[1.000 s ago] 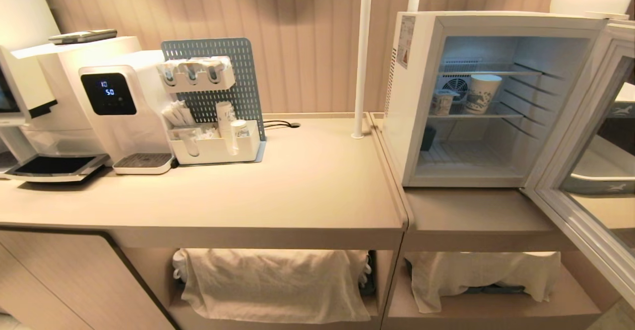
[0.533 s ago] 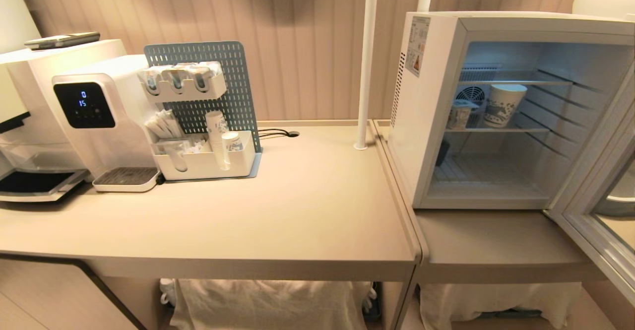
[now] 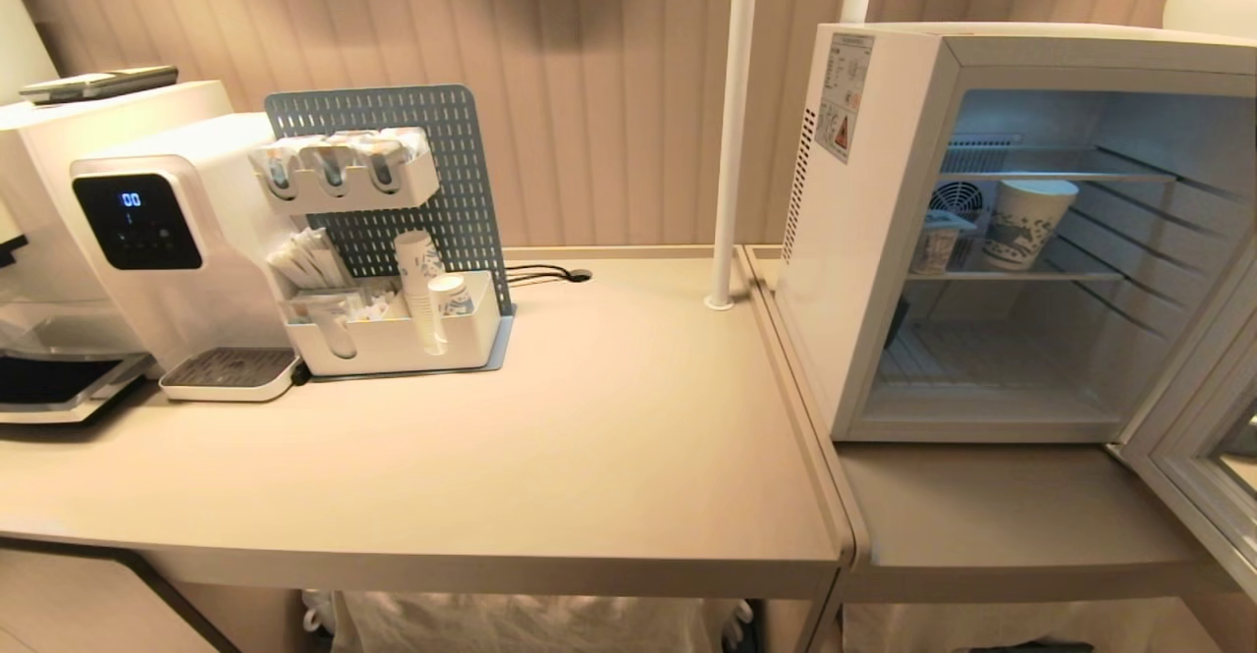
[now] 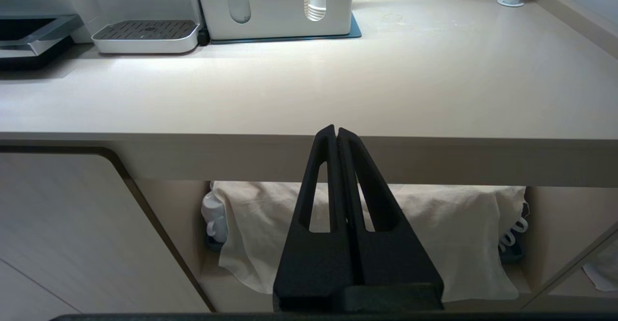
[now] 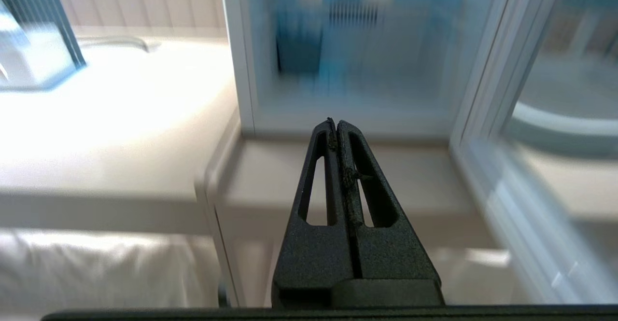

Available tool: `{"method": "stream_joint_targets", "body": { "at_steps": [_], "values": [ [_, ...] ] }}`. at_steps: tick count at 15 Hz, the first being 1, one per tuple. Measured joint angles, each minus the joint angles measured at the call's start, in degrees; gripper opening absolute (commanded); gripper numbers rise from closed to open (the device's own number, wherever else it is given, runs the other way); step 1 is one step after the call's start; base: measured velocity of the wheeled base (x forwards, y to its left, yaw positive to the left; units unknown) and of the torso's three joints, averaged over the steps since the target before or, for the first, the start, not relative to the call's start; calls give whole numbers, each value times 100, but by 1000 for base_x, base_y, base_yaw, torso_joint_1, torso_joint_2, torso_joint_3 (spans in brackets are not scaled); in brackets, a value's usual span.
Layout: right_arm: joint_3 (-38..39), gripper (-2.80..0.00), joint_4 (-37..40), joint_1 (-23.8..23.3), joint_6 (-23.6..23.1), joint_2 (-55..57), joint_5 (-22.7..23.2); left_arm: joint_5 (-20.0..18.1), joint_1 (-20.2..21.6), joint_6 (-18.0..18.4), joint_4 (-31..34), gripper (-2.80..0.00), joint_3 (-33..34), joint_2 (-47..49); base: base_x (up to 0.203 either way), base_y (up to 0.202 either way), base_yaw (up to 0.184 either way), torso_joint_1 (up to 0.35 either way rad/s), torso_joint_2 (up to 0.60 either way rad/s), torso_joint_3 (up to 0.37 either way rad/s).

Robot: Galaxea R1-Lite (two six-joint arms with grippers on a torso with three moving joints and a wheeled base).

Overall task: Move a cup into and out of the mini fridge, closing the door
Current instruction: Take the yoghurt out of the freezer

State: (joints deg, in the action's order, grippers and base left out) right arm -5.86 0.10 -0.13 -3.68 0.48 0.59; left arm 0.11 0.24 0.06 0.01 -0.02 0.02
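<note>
- Setting: beige panelled wall behind a long tan counter (image 3: 609,437), carrying a white drinks machine (image 3: 147,241) and a pegboard organiser (image 3: 388,270) with stacked paper cups.
- Mini fridge (image 3: 864,231): stands on the tabletop to the right of the counter, lit inside, wire shelves visible.
- Door (image 3: 1198,437): swung wide open towards the robot's right; its pale frame and part of its glass pane show.
- Cup (image 3: 938,244): taller patterned paper cup on the middle wire shelf, just beside a small white tub.
- Left gripper (image 4: 336,132): fingers pressed together, empty, level, parked facing the counter's front edge.
- Right gripper (image 5: 336,124): fingers together, empty, aimed at the fridge opening, outside it.
- Risks: 1) a closed claw would only shove the cup; 2) the smaller neighbour may be knocked over; 3) the open door stands close on the right and could be clipped.
</note>
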Motion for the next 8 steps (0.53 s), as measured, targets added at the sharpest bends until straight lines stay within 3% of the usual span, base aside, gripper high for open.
{"method": "stream_joint_targets", "body": {
  "at_steps": [3,8],
  "values": [
    [-1829,-280,410,0,-2,610,101,-4,0,-8,-1,-280,2,0,0,0,0,0,0,0],
    [-3690,-280,740,27,40,3759,219,-4,0,-28,-1,-280,2,0,0,0,0,0,0,0]
  ]
}}
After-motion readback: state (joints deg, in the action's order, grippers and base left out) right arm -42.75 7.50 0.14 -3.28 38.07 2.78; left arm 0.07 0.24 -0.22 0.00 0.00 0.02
